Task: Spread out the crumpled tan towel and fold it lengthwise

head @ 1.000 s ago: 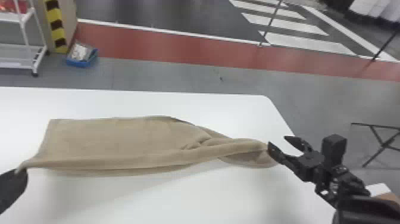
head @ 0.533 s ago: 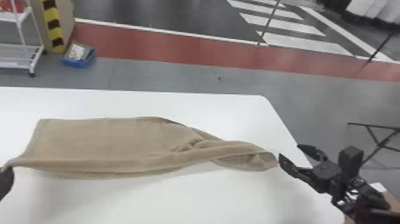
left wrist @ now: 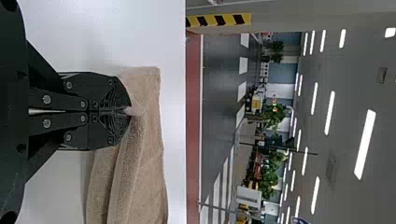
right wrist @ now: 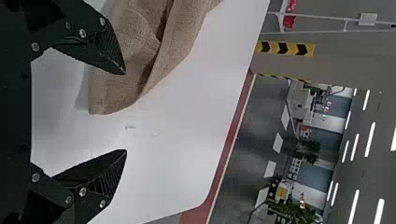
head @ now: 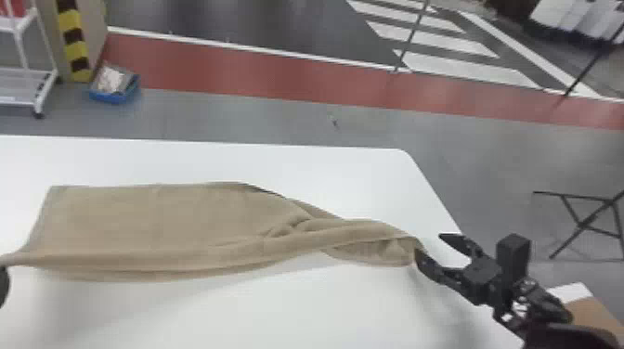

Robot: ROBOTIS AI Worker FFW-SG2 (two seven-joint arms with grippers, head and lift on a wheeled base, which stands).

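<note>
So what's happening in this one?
A robot is spreading a crumpled tan towel on a white table. Its left gripper is shut on one corner. The right gripper is open beside the towel's other end, not holding it. The left part lies fairly flat, but the right end is still twisted and bunched; the lengthwise fold looks unfinished.

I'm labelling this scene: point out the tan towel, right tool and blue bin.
Tan towel (head: pixel 153 222), head view: its flat left part.
Right tool (right wrist: pixel 125 112), right wrist view: midway between its fingertips.
Blue bin (head: pixel 109 97), head view: its near wall.
</note>
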